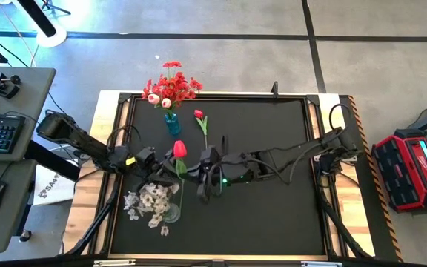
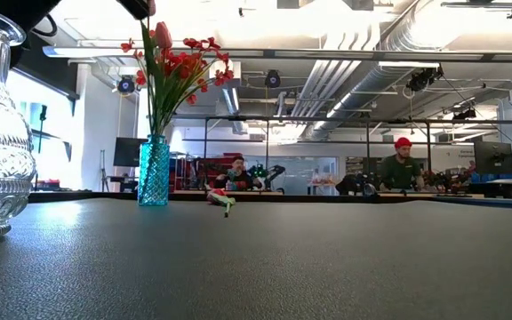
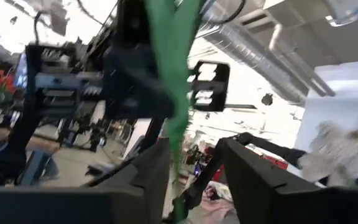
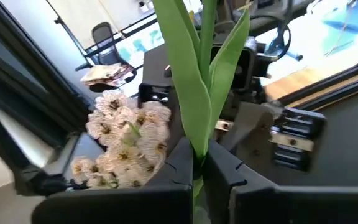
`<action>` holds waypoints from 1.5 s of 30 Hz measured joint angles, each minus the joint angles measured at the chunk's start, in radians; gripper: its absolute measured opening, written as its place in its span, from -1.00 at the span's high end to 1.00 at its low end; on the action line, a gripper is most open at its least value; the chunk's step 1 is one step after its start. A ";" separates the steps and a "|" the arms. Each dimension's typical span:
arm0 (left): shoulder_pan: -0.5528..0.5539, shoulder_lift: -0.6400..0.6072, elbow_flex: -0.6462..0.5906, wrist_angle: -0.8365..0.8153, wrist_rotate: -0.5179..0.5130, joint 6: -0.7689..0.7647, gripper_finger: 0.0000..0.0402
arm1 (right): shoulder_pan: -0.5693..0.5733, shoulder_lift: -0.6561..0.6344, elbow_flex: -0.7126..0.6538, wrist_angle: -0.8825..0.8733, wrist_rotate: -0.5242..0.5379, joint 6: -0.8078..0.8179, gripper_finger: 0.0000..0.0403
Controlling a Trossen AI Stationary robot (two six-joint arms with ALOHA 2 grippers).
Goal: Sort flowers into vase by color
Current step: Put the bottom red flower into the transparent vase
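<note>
The right hand [image 4: 197, 171] is clamped on the red tulip's green stem [image 4: 199, 93]; the left hand [image 3: 194, 180], part-open around it, stands nearer the clear glass vase [image 1: 170, 211].

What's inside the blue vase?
The blue vase holds a bunch of red flowers with a few pale pink tulip buds on green stems. The bottoms of the stems are hidden inside the patterned glass, as is any water.
</note>
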 joint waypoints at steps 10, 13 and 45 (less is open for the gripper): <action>0.042 -0.209 0.000 -0.206 0.083 0.021 0.09 | 0.033 0.061 0.000 0.137 0.032 -0.196 1.00; 0.060 -0.282 0.000 -0.298 0.081 0.028 0.08 | 0.030 0.081 0.000 0.165 0.015 -0.207 1.00; 0.097 -0.481 0.000 -0.594 0.058 0.062 0.08 | 0.011 0.129 0.000 0.205 -0.080 -0.285 0.98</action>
